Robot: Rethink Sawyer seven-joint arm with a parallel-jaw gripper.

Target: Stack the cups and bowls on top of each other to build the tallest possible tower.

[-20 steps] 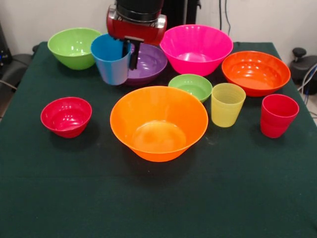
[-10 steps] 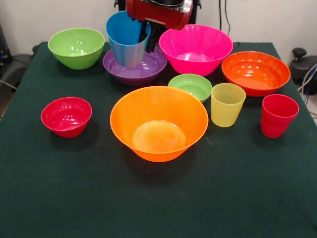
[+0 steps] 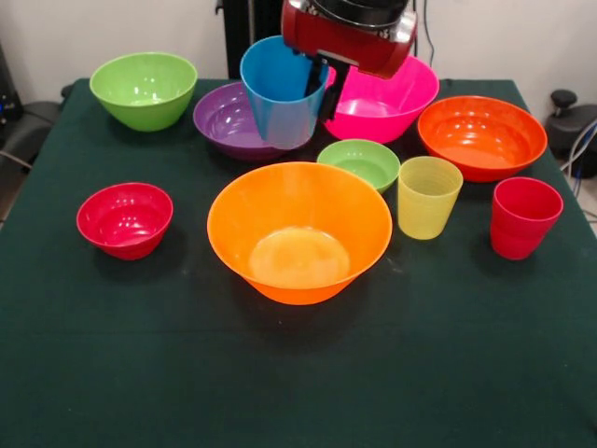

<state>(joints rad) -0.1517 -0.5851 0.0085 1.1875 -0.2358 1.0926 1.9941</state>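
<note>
The big orange bowl [image 3: 298, 231] sits nearest the camera on the desk [image 3: 298, 383], below and in front of the gripper [image 3: 322, 89]. Left of it and well away from the jaws rests the small red bowl [image 3: 124, 219]; to the right stand the yellow-green cup [image 3: 428, 197] and the red cup [image 3: 524, 217]. The small green bowl [image 3: 359, 163] lies just below the jaws. The jaws pinch the rim of the blue cup [image 3: 283, 93], one finger inside and one outside, holding it tilted in the air above the purple bowl [image 3: 229, 121]. Behind are the pink bowl [image 3: 392, 98], the red-orange bowl [image 3: 481, 136] and the lime green bowl [image 3: 144, 89].
</note>
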